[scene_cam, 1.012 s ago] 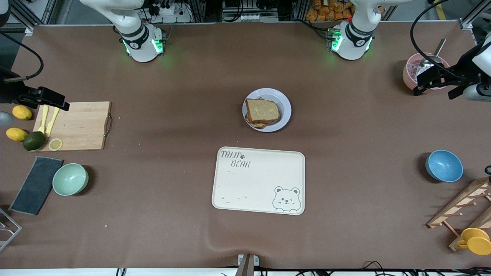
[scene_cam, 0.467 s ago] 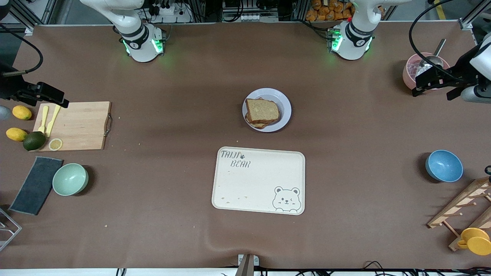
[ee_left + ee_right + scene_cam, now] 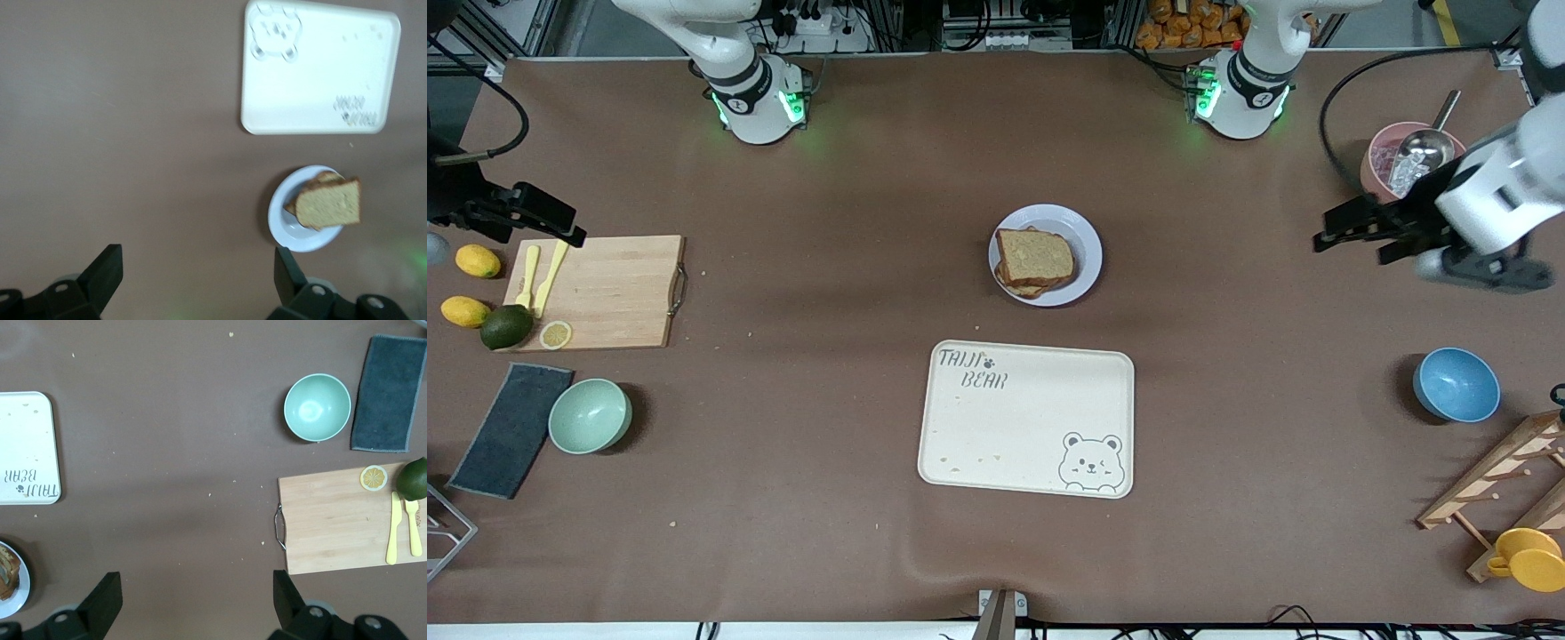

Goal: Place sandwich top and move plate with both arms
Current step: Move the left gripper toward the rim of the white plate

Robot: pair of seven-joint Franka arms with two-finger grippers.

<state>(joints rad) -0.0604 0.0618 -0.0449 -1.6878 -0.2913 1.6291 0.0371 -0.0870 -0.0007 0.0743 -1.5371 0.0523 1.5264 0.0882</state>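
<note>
Bread top point(image 3: 1037, 255) on stacked sandwich, on plate point(image 3: 1083, 233), mid-table, farther from camera than tray point(image 3: 1027, 418).
Left gripper point(image 3: 1327, 234) over bare table; right gripper point(image 3: 574, 236) over board's point(image 3: 609, 292) edge; both wide open, empty.

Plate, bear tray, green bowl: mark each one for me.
plate point(image 3: 1085, 233): front view, bare white rim beside the bread.
bear tray point(image 3: 1032, 427): front view, blank middle of the tray's cream surface.
green bowl point(image 3: 317, 407): right wrist view, inside bottom of the bowl.

Even overhead light, soft shadows on desk point(image 3: 854, 222). Left arm point(image 3: 1494, 196) motion-blurred in front view; left wrist view soft, tray point(image 3: 320, 73) overexposed.
</note>
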